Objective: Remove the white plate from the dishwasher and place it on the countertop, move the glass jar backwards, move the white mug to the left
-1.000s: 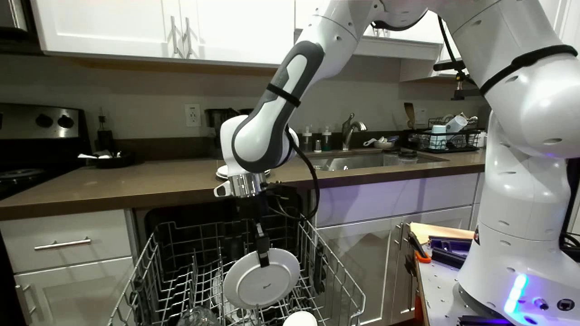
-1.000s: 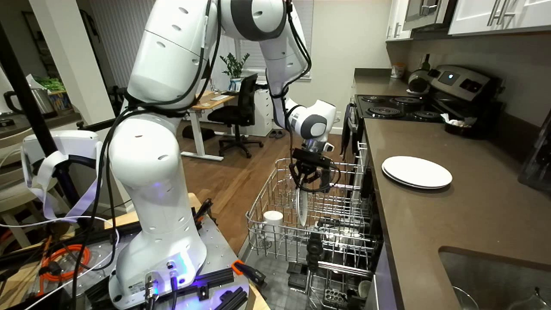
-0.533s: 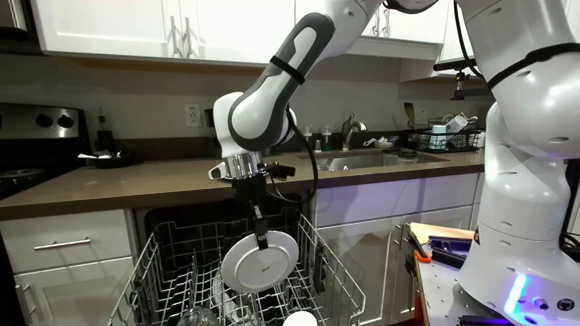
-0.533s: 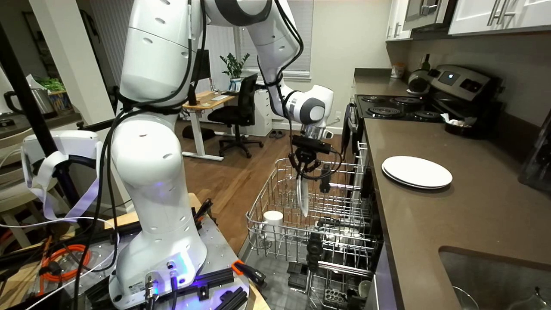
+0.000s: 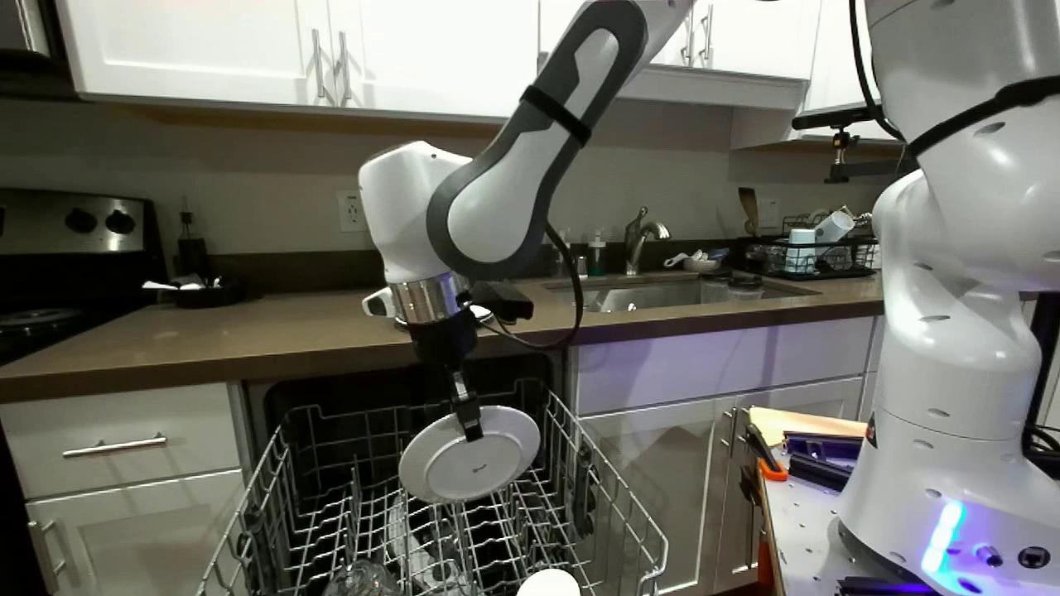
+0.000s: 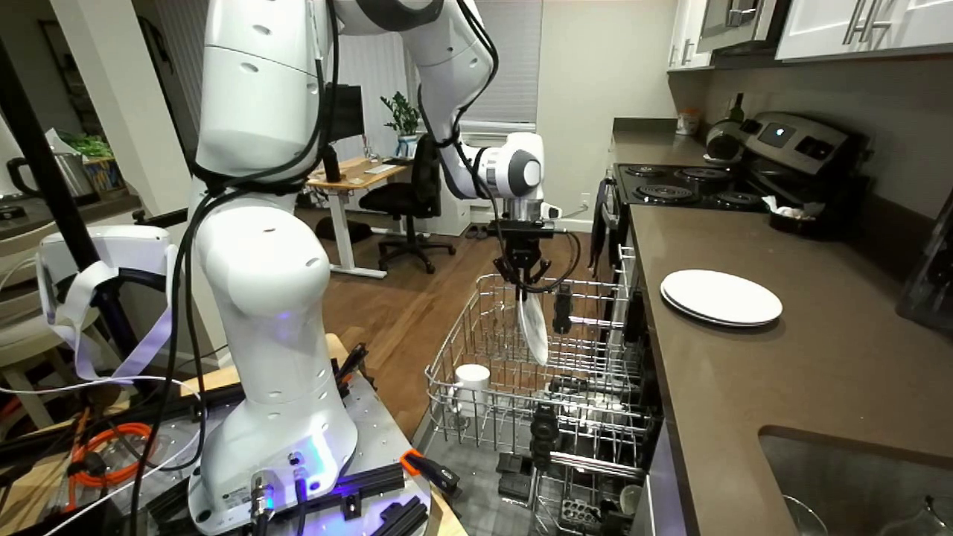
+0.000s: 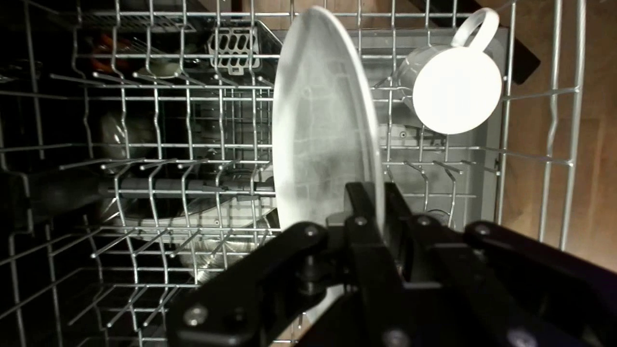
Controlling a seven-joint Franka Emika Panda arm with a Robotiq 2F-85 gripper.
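While the white plate (image 5: 472, 459) hangs on edge over the dishwasher rack (image 7: 577, 90), fingers (image 7: 357, 202) are clamped on its rim; white mug (image 7: 457, 91) and glass jar (image 5: 362, 579) are in the rack, stacked plates (image 6: 721, 298) on the worktop (image 6: 782, 387).

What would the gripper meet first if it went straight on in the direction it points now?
Most likely the rack: the gripper points roughly down into it, holding the plate, so the plate's lower edge should touch first. How much gap lies between them is hard to judge.
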